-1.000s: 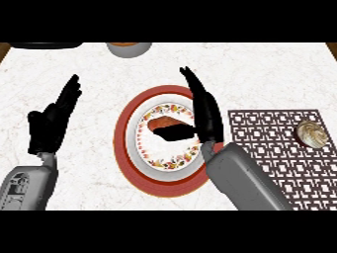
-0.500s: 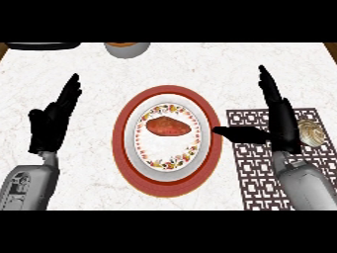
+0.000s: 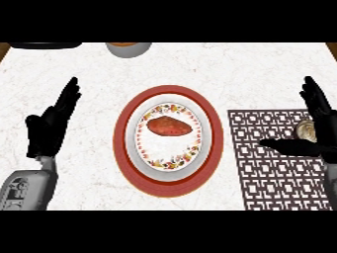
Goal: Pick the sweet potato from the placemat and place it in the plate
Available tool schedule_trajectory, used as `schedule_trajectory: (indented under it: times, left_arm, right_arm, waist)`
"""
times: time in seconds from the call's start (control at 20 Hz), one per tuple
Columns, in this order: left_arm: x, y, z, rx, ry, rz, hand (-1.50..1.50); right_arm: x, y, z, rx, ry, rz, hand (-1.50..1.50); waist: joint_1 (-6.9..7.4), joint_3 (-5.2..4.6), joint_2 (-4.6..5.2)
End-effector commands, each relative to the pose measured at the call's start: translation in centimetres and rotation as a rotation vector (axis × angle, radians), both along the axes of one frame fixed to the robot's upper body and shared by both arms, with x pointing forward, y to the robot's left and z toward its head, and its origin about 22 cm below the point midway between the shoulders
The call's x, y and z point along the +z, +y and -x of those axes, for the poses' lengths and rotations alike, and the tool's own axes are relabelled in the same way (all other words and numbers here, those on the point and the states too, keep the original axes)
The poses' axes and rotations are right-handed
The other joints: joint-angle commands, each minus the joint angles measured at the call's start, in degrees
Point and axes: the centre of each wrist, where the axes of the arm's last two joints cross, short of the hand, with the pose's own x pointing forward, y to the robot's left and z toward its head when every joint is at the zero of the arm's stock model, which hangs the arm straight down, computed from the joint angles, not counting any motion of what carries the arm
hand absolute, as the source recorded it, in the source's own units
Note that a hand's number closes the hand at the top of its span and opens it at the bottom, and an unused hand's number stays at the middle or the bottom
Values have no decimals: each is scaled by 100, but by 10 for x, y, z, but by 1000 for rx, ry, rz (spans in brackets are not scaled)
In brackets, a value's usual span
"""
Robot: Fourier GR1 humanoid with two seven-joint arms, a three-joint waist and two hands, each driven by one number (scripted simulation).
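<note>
Right hand shifted further toward frame right, off the plate; sweet potato unmoved at plate centre.
Placemat, right of frame: right hand above it, fingers straight, holding nothing. Left hand, frame left: resting, released. Risk: right hand could knock the small pale object just beside it while withdrawing.

Sweet potato in plate, placemat right.
</note>
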Motion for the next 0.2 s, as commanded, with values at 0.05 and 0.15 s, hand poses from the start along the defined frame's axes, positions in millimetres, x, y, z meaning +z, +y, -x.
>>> schedule_trajectory:
  times: [0.05, 0.15]
  left_arm:
    - [-1, -10, 4, -6, 4, 17, 0]
    - [-12, 3, -2, -11, -19, -7, 0]
  right_arm:
    - [-7, -48, 1, -3, -6, -27, -150]
    - [-21, -32, 15, 5, 10, -14, -150]
  waist:
    - [23, 0, 2]
    - [3, -2, 2]
